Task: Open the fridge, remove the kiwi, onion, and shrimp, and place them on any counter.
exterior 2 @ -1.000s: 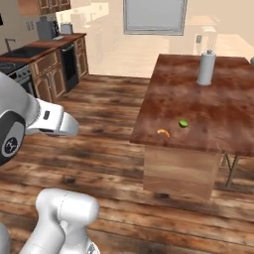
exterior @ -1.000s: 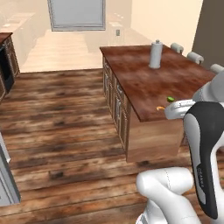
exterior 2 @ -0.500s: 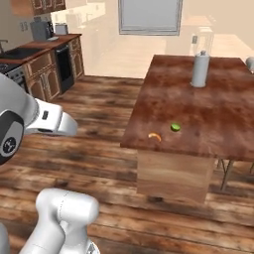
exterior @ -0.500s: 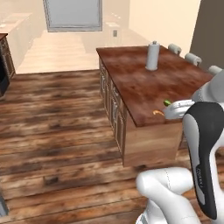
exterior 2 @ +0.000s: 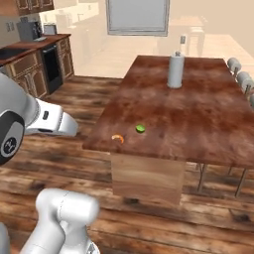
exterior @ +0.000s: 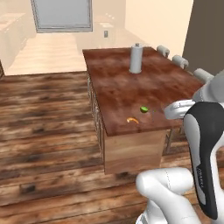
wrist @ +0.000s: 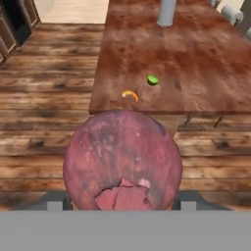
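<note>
reddish-purple mottled onion [wrist: 122, 159], lime-green kiwi [wrist: 153, 80], orange shrimp [wrist: 130, 94], red-brown mottled counter [wrist: 206, 63]

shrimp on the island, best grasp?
Come straight down on the shrimp and pinch the middle of its arc across the thin width. It lies flat near the counter corner, too low for a side approach; the kiwi sits apart, so fingers likely clear it.

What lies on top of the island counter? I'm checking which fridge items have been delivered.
On the counter lie the kiwi and the shrimp near its front edge, with a grey cylinder farther back. The onion isn't there; in the hand view it hides the floor behind it.
</note>
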